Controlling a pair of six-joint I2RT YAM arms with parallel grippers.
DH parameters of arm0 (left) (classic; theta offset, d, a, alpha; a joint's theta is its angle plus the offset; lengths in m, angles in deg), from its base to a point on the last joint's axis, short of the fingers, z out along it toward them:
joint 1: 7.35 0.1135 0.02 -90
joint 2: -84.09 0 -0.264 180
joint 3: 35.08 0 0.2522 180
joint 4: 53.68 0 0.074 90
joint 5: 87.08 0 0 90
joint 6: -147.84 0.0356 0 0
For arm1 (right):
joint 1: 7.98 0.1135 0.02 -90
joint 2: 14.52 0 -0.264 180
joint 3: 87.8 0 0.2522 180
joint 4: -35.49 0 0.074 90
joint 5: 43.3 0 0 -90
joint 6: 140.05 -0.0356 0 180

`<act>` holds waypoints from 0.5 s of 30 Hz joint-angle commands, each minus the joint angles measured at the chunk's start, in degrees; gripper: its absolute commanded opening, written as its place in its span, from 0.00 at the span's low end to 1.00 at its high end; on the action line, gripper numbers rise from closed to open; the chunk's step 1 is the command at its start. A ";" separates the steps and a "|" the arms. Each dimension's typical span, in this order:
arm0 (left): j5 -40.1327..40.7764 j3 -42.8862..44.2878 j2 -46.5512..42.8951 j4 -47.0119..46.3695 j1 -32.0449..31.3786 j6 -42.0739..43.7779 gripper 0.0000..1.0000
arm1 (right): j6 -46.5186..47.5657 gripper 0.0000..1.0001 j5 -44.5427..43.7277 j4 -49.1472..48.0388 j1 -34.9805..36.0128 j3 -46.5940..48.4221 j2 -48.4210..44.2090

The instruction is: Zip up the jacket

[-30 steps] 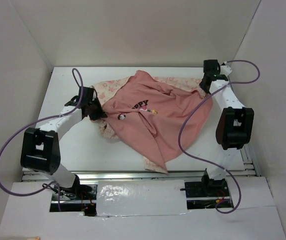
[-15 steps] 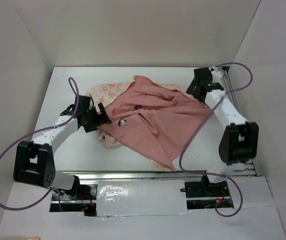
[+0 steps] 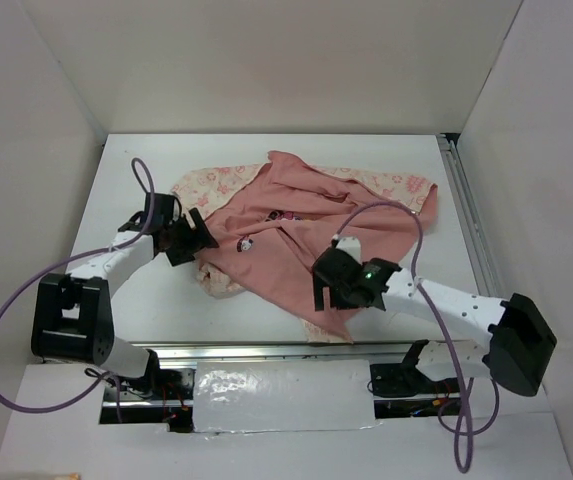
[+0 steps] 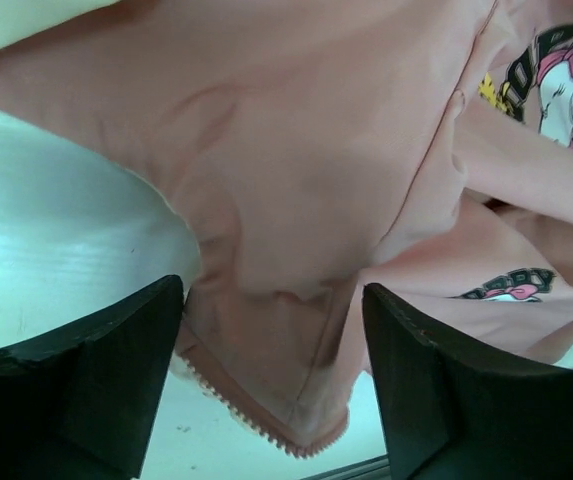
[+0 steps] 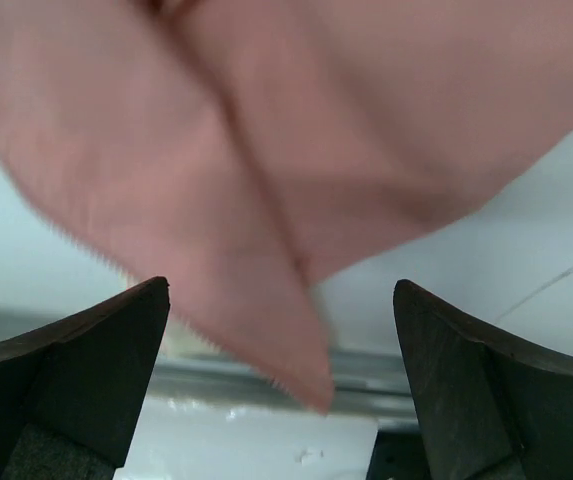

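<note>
Here's the jacket [image 3: 306, 230], sprawled lining-down across the middle of the bench [image 3: 216, 325]. It's lying wide open, with nothing zipped yet. Its long axis runs on a diagonal for us, from the patterned cloth at the far left down to a pointed corner [image 3: 328, 330] right at the bench's near edge. That slant is what matters, because it puts one loose edge in front of each arm.

On the left flank, the left fingers [image 4: 86, 370] are spread wide with nothing in them. Their wrist view shows a folded flap of salmon cloth straight ahead, between the two tips, with a row of zipper teeth [image 4: 236, 425] along its near hem. Is it touching? We can't say.

Over at the near corner, the right fingers [image 5: 66, 360] are just as wide and just as empty. They're poised over that pointed tip, which sits dead centre between them. The view is blurred, but a toothed edge shows down the tip's left side.

So each arm faces its own edge, and we judge the right arm nearer the bottom corner, where a zip would start. Our read is that the next move is a pinch on those toothed edges. The two lie well apart, so they'd need drawing together first.
</note>
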State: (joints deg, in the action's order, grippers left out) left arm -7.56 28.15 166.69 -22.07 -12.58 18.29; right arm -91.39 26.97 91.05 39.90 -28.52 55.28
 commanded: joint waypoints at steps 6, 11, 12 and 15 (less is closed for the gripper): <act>-3.49 4.40 4.05 -5.02 0.22 0.70 0.16 | -6.65 1.00 0.48 6.71 19.26 -2.01 5.78; -0.07 7.57 3.44 -2.56 0.31 0.79 0.00 | -5.33 0.99 1.80 5.22 19.63 -3.50 9.82; 0.63 7.65 2.74 -2.29 0.49 0.96 0.00 | -5.76 0.96 1.45 5.83 19.10 -2.64 10.70; 0.73 8.01 -0.42 -1.85 1.10 1.49 0.00 | -4.90 0.63 -1.19 5.58 16.73 -0.79 10.89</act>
State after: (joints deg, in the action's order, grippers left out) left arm -8.23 34.10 170.15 -23.91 -12.30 18.70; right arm -95.70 28.98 95.03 58.44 -31.36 66.28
